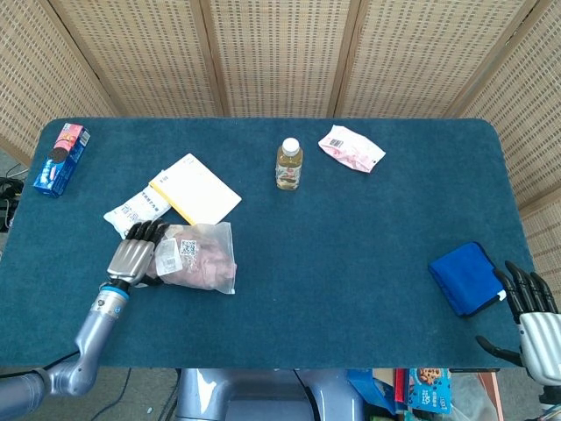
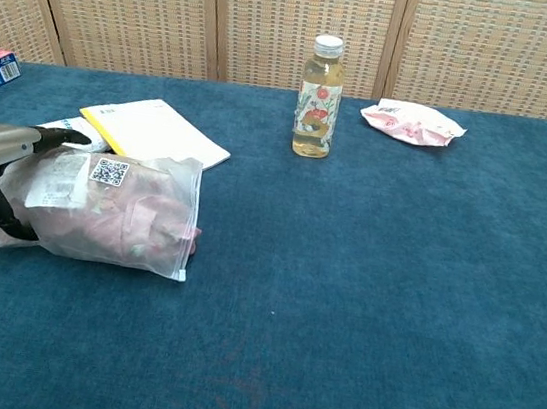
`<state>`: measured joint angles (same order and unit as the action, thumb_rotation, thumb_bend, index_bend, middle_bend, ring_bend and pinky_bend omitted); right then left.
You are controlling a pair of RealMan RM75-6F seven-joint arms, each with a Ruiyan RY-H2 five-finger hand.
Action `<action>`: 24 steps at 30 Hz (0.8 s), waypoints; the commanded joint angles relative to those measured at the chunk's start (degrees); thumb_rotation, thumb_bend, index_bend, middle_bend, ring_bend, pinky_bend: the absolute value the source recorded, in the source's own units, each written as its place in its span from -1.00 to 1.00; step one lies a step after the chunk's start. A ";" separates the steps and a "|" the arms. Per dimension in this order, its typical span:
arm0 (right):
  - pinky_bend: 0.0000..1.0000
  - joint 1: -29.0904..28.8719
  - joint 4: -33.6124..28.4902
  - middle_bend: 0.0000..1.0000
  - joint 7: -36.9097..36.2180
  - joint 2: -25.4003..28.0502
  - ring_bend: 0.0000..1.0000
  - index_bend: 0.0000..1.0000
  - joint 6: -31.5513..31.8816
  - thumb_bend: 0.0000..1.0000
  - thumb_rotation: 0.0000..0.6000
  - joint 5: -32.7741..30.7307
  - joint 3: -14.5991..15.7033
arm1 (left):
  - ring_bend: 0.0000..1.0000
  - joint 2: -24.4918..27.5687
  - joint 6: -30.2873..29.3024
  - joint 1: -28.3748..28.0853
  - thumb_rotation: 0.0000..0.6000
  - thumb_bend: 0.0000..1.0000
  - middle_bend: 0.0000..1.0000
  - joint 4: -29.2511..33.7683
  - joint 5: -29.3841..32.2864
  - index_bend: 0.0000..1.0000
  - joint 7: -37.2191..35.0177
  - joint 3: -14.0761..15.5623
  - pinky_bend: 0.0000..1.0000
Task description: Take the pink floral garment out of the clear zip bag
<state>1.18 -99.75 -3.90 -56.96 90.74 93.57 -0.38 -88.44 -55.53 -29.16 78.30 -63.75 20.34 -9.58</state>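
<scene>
The clear zip bag lies at the table's front left, with white labels and a QR code on top. The pink floral garment is bundled inside it. My left hand grips the bag's left end: the fingers lie over the top and the thumb curls against the front side. The bag's left part looks bunched under the hand. My right hand hovers off the table's front right corner, fingers spread, holding nothing.
A yellow-edged white notebook and a white pouch lie just behind the bag. A drink bottle stands mid-table, with a pink snack packet behind it to the right. A blue box sits far left and a blue cloth front right.
</scene>
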 commanded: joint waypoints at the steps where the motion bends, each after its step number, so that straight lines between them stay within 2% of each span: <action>1: -1.00 -0.07 0.00 -1.00 0.40 -0.21 -1.00 -1.00 -0.15 -1.00 1.00 0.13 0.10 | -0.06 -1.72 -0.52 -0.11 1.00 -0.89 0.06 -2.58 -1.17 -0.01 -4.30 -0.21 -0.02; 2: -1.00 -0.11 0.05 -1.00 0.47 -0.28 -1.00 -1.00 -0.18 -1.00 1.00 0.29 0.16 | 0.04 -1.85 -0.50 -0.08 1.00 -0.87 0.15 -3.05 -1.29 0.13 -4.64 -0.02 0.05; 4: -1.00 -0.23 0.32 -1.00 0.46 -0.54 -1.00 -1.00 -0.17 -1.00 1.00 0.87 0.30 | 0.11 -2.49 -1.03 0.07 1.00 -0.84 0.22 -4.02 -1.45 0.24 -5.27 0.17 0.10; 8: -1.00 -0.80 0.52 -1.00 0.58 -0.79 -1.00 -1.00 -1.00 -1.00 1.00 2.01 0.80 | 0.12 -3.25 -2.14 0.46 1.00 -0.82 0.23 -5.10 -3.86 0.25 -10.82 0.22 0.10; 14: -1.00 -2.83 -2.41 -1.00 -1.15 3.42 -1.00 -1.00 -3.15 -1.00 1.00 2.50 0.44 | 0.14 -3.05 -9.52 1.36 1.00 -0.82 0.25 -3.54 -15.43 0.25 -30.83 0.20 0.10; 17: -1.00 -3.58 -4.64 -1.00 -1.08 5.36 -1.00 -0.97 -2.92 -1.00 1.00 2.29 -0.64 | 0.16 -2.77 -11.59 0.88 1.00 -0.82 0.30 -3.14 -18.95 0.26 -35.17 0.43 0.10; 20: -1.00 -5.49 -7.73 -1.00 -5.63 8.47 -1.00 -0.87 -4.60 -1.00 1.00 2.66 -1.32 | 0.16 -3.80 -13.99 0.32 1.00 -0.82 0.30 -2.55 -21.48 0.26 -39.41 0.16 0.10; 24: -1.00 -9.95 -9.47 -1.00 -17.11 11.22 -1.00 -0.55 -6.98 -1.00 1.00 5.30 -2.97 | 0.16 -6.90 -16.61 -1.39 1.00 -0.82 0.30 -3.44 -24.66 0.26 -43.88 -0.28 0.10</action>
<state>-5.17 -107.28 -13.14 -48.33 85.95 96.91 -1.89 -93.56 -70.62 -29.45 75.20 -86.71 -21.59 -9.60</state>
